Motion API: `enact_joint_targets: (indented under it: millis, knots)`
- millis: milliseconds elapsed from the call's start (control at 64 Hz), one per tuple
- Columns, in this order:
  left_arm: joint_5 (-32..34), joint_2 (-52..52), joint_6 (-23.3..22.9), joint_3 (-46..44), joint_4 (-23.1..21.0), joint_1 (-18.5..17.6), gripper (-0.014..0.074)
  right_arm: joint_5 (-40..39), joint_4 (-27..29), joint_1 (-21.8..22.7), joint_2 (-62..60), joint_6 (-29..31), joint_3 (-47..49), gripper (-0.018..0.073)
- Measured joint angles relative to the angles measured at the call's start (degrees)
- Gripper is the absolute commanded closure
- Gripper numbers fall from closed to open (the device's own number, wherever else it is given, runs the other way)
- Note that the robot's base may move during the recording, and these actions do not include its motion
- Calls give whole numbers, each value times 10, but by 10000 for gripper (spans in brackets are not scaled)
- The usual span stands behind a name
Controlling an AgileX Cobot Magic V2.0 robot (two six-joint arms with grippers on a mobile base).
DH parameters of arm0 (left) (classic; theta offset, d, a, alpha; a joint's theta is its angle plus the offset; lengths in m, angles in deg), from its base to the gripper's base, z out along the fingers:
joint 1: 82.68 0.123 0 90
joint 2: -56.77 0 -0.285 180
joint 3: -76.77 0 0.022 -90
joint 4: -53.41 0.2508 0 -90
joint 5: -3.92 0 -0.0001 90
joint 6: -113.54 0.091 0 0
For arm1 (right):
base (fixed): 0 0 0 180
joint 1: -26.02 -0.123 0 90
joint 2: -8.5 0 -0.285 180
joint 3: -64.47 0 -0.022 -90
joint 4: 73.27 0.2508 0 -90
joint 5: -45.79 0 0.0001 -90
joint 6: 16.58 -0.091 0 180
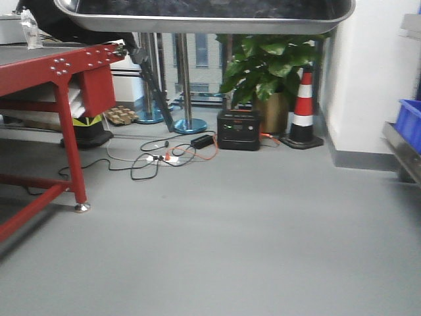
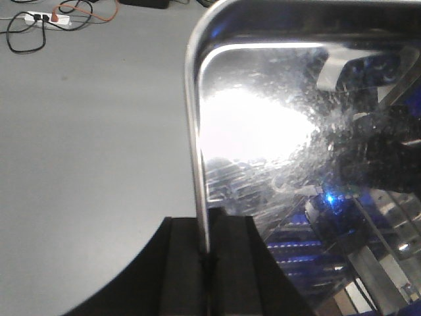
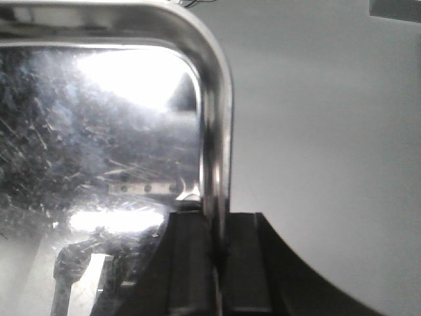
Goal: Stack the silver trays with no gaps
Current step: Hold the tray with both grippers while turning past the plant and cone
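Note:
One silver tray (image 1: 204, 23) hangs in the air across the top of the front view, seen from below, above the grey floor. My left gripper (image 2: 206, 253) is shut on its left rim; the shiny inside of the tray (image 2: 263, 131) fills the right of the left wrist view. My right gripper (image 3: 217, 253) is shut on its right rim; the tray (image 3: 99, 131) fills the left of the right wrist view. Both arms hold the same tray from opposite ends. No other silver tray is in view.
A red metal table (image 1: 59, 69) stands at the left. A blue bin (image 1: 409, 122) on a steel shelf rail (image 1: 401, 151) is at the right edge. Far back are cables (image 1: 158, 158), a black power box (image 1: 238, 129), a potted plant (image 1: 270, 66) and a traffic cone (image 1: 304, 108).

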Motion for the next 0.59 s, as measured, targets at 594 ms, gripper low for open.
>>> enact_joint_targets:
  millis: [594]
  knots:
    - [0, 0, 0, 0, 0, 0, 615, 0, 0, 0, 0, 0, 0, 636]
